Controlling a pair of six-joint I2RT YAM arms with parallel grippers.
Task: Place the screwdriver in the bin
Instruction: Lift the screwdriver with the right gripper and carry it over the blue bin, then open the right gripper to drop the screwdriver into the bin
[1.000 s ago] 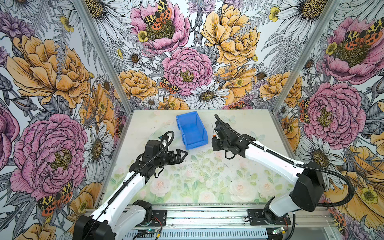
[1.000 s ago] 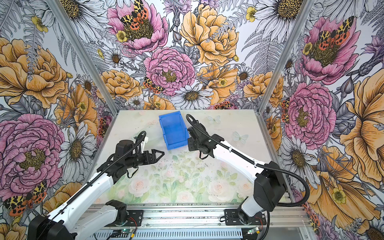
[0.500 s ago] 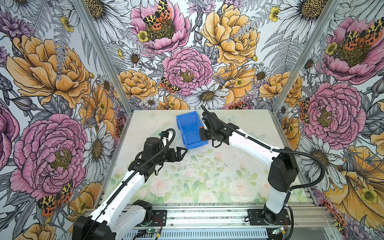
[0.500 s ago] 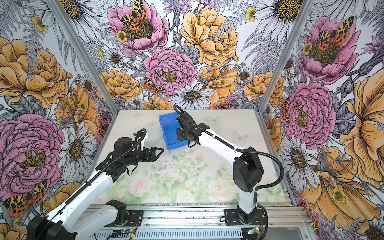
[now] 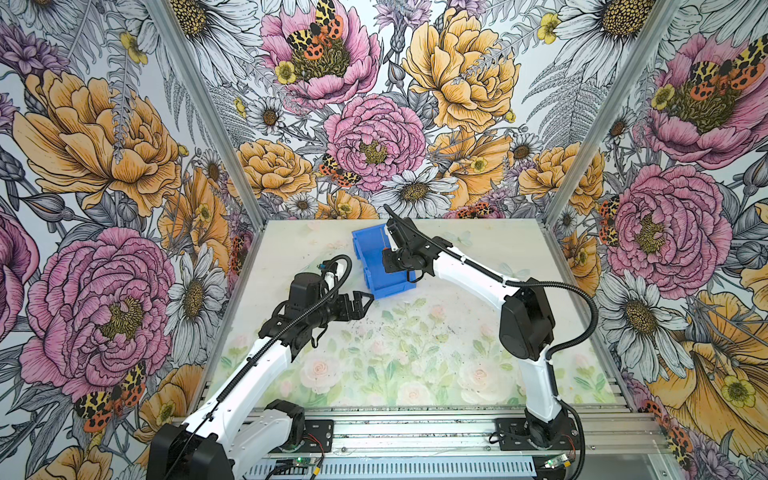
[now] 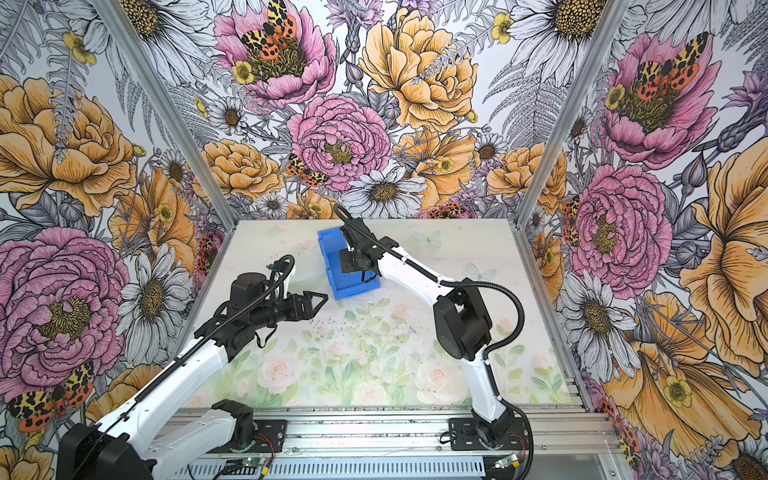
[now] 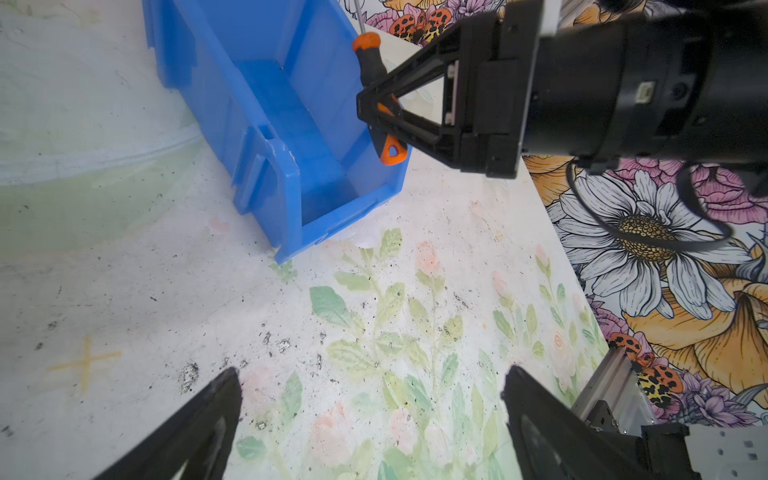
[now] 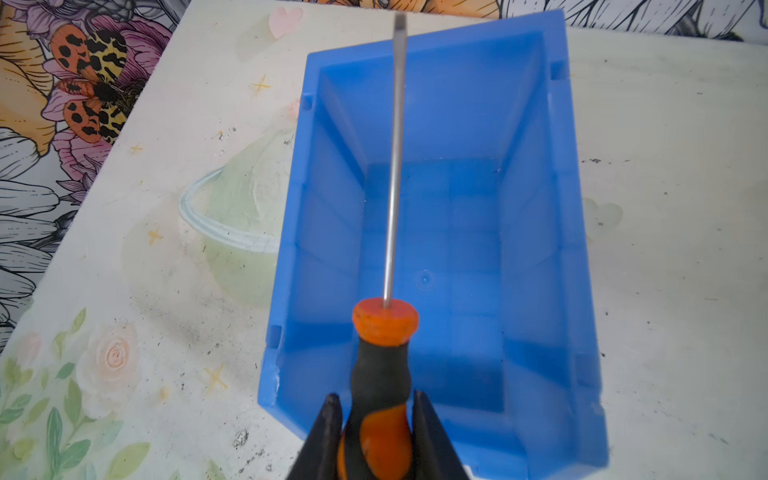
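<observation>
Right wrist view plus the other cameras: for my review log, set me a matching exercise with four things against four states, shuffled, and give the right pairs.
Things
1. slim orange-and-black screwdriver
2. bright blue rectangular plastic bin
3. left gripper
4. right gripper

States
A. open, holding nothing
B. shut on the screwdriver's handle
C. standing on the table, nothing inside
D. held in the air over the bin's opening

Pairs: 1-D, 2-C, 3-A, 4-B
</observation>
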